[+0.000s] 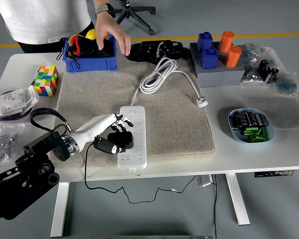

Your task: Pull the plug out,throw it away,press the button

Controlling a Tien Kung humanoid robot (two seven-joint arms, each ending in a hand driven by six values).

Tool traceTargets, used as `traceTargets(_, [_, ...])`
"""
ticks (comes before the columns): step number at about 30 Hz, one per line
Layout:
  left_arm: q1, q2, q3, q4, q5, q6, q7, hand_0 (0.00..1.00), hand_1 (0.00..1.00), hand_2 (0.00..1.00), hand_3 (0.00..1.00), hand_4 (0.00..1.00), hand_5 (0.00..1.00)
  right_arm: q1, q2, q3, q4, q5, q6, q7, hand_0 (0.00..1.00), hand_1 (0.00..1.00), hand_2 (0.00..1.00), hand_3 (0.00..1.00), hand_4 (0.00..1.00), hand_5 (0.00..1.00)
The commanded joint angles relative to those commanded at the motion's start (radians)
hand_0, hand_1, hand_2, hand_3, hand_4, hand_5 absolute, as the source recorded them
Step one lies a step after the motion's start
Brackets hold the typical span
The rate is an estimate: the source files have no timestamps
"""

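Note:
A white power strip lies lengthwise on the beige mat. A black plug sits in its sockets near the middle. My left hand reaches in from the lower left. Its fingers curl over the plug's top and the thumb presses against its left side. The strip's switch is at the far end. Its white cable is coiled at the back and ends in a loose white plug. My right arm is out of sight.
A person stands at the far left, one hand over the blue bin. A Rubik's cube stands left of the mat. A grey block stand sits at the back right, a bowl of batteries at the right.

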Motion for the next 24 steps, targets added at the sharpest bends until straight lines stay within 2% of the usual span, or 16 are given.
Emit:
traceTargets(4, [0.0,-0.003,0.0,0.008,-0.004,0.013,-0.009,0.48,0.437,0.473,0.616,0.794,0.002,0.0,0.0,-0.002,0.0,0.001,0.0,0.0,0.741,0.66,0.645,0.613,0.661,0.472])
traceTargets(5, [0.0,-0.003,0.0,0.009,-0.005,0.015,-0.01,0.485,0.377,0.409,0.582,0.711,0.002,0.0,0.0,-0.002,0.0,0.001,0.0,0.0,0.74,0.661,0.645,0.613,0.662,0.472])
traceTargets(10, [-0.004,-0.005,0.005,0.013,-0.016,0.021,-0.014,0.485,0.377,0.409,0.582,0.711,0.002,0.001,0.0,0.0,0.0,0.001,0.0,0.0,0.74,0.661,0.645,0.613,0.662,0.472])
traceTargets(11, [-0.004,-0.005,0.005,0.015,-0.021,0.02,-0.014,0.457,0.282,0.343,0.549,0.682,0.002,0.001,0.0,0.0,0.0,0.001,0.001,-0.001,0.741,0.661,0.645,0.613,0.662,0.473])
traceTargets(24, [-0.009,0.002,-0.01,-0.005,-0.034,0.03,-0.038,0.455,0.258,0.314,0.533,0.653,0.002,0.002,0.001,-0.001,0.0,0.001,0.001,0.0,0.741,0.66,0.645,0.613,0.661,0.472])
